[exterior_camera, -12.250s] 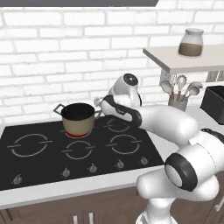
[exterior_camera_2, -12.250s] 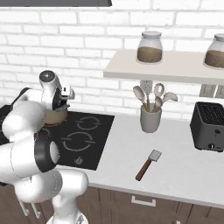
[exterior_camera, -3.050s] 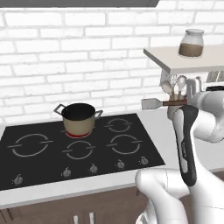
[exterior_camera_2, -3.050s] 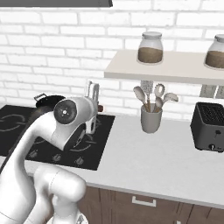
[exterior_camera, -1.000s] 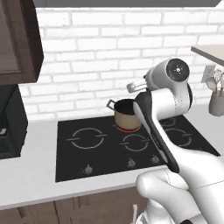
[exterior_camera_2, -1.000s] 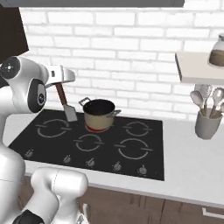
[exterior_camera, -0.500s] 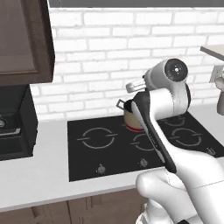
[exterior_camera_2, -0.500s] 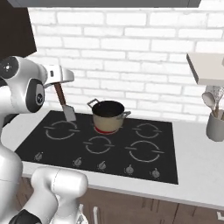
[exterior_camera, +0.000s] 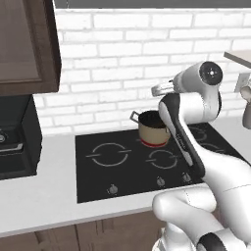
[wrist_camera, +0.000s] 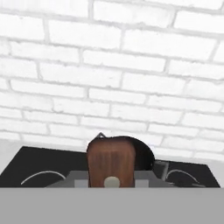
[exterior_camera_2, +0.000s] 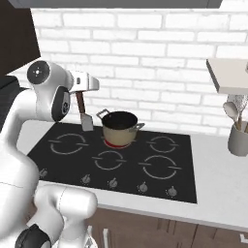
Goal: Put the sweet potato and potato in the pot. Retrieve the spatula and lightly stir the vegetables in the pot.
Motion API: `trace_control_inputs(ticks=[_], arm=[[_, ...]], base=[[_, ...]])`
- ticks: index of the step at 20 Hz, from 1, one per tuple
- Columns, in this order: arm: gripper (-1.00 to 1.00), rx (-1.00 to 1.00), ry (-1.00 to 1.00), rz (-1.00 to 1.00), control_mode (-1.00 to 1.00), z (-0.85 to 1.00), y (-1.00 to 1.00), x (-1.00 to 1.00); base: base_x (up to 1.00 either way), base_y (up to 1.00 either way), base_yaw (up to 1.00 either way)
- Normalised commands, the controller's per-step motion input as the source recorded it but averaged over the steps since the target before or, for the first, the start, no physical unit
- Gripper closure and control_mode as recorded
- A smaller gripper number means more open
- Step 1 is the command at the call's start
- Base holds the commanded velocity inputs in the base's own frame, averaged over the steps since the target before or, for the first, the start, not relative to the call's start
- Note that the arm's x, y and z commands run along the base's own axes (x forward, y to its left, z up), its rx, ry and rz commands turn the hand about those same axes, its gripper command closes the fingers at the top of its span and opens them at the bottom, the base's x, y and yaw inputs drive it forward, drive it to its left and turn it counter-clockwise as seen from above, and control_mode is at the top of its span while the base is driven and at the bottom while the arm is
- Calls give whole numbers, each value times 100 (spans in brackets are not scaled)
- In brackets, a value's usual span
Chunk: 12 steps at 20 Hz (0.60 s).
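The gripper (exterior_camera_2: pixel 77 93) is raised above the left part of the black cooktop (exterior_camera_2: pixel 72 157), closed on the top of the spatula (exterior_camera_2: pixel 84 115), whose reddish-brown handle hangs straight down with the grey blade lowest, just left of the pot (exterior_camera_2: pixel 120 128) and clear of it. The pot sits on the rear burner, ringed in red, its dark inside hard to read, so its contents cannot be told. In the hand view the handle end (wrist_camera: pixel 112 164) stands close before the lens, the pot's rim (wrist_camera: pixel 144 154) behind it. A grey utensil holder (exterior_camera_2: pixel 238 138) stands on the table at right.
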Motion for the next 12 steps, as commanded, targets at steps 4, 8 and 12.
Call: trace_control_inputs(ticks=[4,8,12], arm=[[100,19,-3,0,-100,-1,-91,87],[100,8,-8,0,-100,-9,-52,91],[100,0,-2,0,-100,-32,-14,100]], base=[[0,0,0],[0,0,0],[0,0,0]])
